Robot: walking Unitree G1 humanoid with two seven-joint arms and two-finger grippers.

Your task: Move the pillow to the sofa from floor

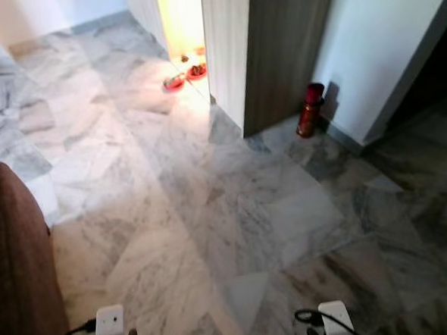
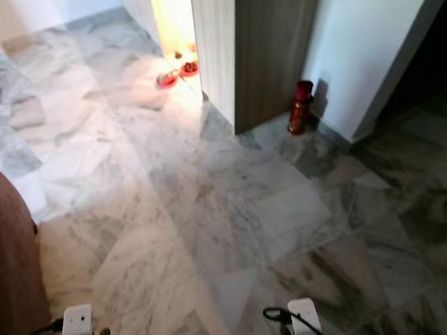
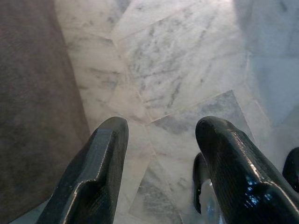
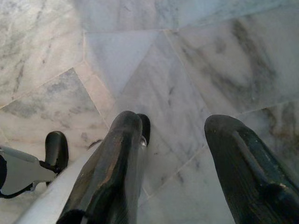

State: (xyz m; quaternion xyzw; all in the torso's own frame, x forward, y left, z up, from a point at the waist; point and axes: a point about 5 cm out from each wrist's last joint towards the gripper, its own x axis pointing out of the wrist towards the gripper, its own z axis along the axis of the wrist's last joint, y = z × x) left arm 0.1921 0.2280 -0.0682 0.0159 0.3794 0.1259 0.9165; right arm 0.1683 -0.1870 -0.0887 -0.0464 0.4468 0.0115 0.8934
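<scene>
Looking down through the head cameras, you are facing a grey-veined marble floor (image 1: 234, 212) that is taking up most of the scene. Item one: the sofa (image 1: 13, 264), brown and fabric-covered, is standing at your left edge, its side rising beside the left arm. Item two: the pillow is not among the things that can be made out here, so you cannot tell where it is lying. Item three: the left gripper (image 3: 161, 154) is hanging low over the floor just beside the sofa, its two black fingers (image 3: 100, 163) standing apart with bare marble showing between them and nothing held. Item four: the right gripper (image 4: 173, 154) is hanging low over the floor as well, its fingers (image 4: 117, 158) likewise spread and gripping nothing. Item five: a wood-panelled partition (image 1: 277, 50) is standing ahead, with a white wall (image 1: 376, 52) to its right. Item six: a red bottle-shaped object (image 1: 309, 109) is standing upright on the floor at the foot of that wall, just beside the partition's edge. Item seven: two small red bowls (image 1: 184, 75) are sitting on the floor further back, in a brightly lit doorway (image 1: 180, 22) left of the partition, well apart from both grippers.
</scene>
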